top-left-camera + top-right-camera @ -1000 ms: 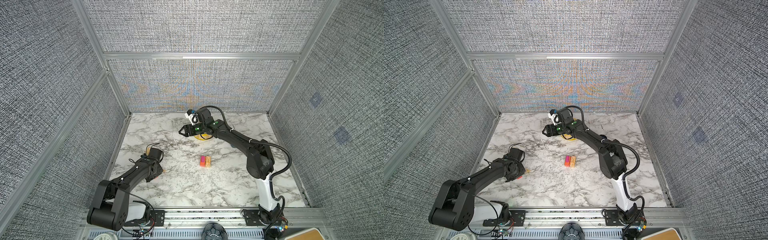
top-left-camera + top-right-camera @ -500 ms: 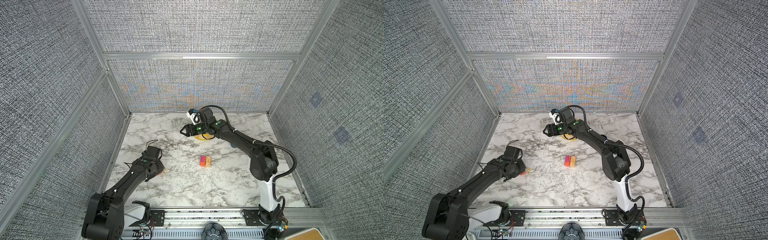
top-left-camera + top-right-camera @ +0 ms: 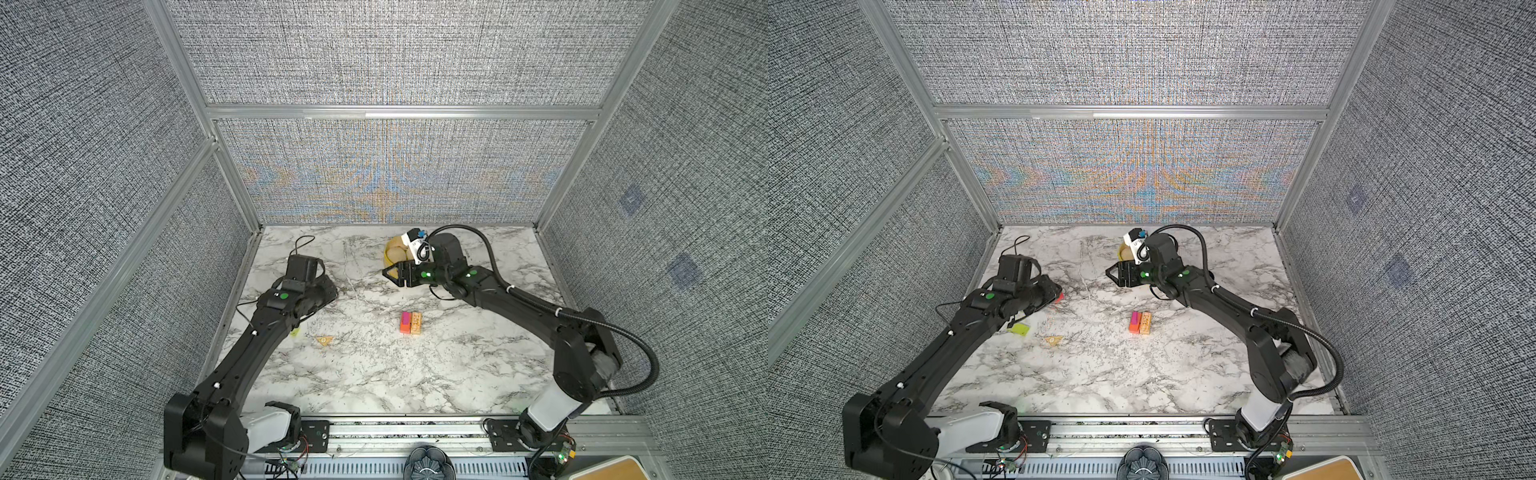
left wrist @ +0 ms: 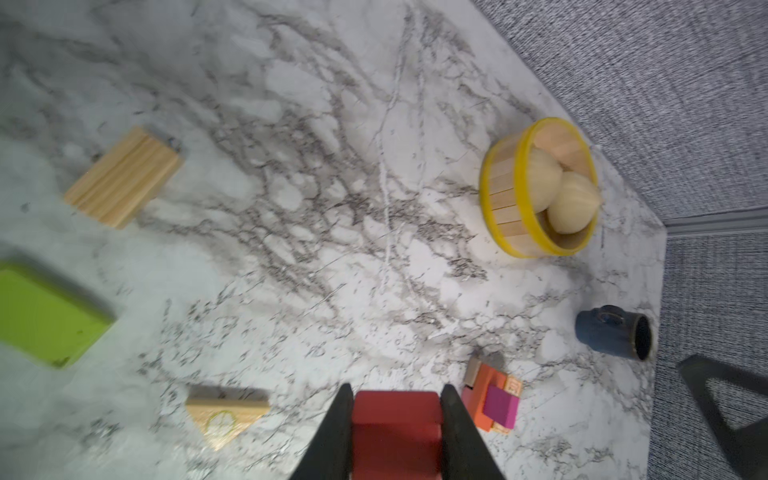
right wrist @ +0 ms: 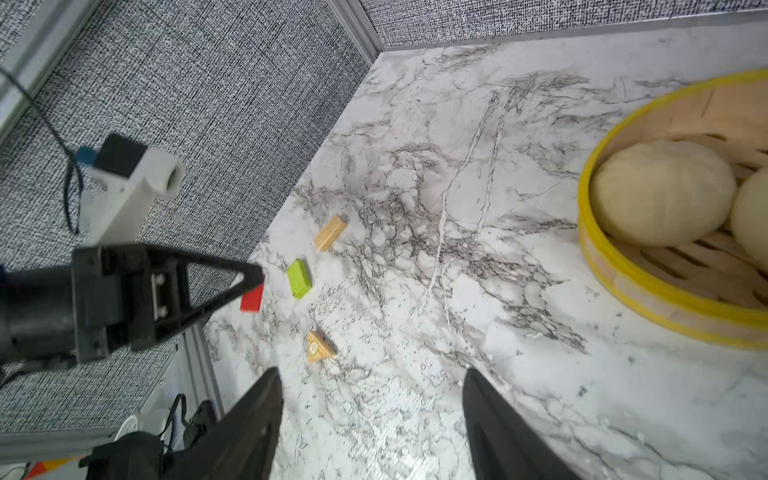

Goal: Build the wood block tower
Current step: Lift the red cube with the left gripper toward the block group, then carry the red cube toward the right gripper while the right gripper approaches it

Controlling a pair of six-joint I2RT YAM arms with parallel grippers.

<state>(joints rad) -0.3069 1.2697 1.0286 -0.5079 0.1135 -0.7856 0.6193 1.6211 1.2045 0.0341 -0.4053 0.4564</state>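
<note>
Left gripper (image 4: 395, 388) clamped on red block (image 4: 395, 430), above left side of table (image 3: 374, 374). Right gripper (image 5: 370, 372) spread wide, empty, far centre, beside steamer basket (image 4: 503, 199). Tower (image 3: 410, 324) mid-table, between arms: pink on orange, tan alongside. Lime slab (image 3: 1019, 329), tan slab (image 5: 329, 232), triangle block (image 3: 324, 340) lying loose at left.
</note>
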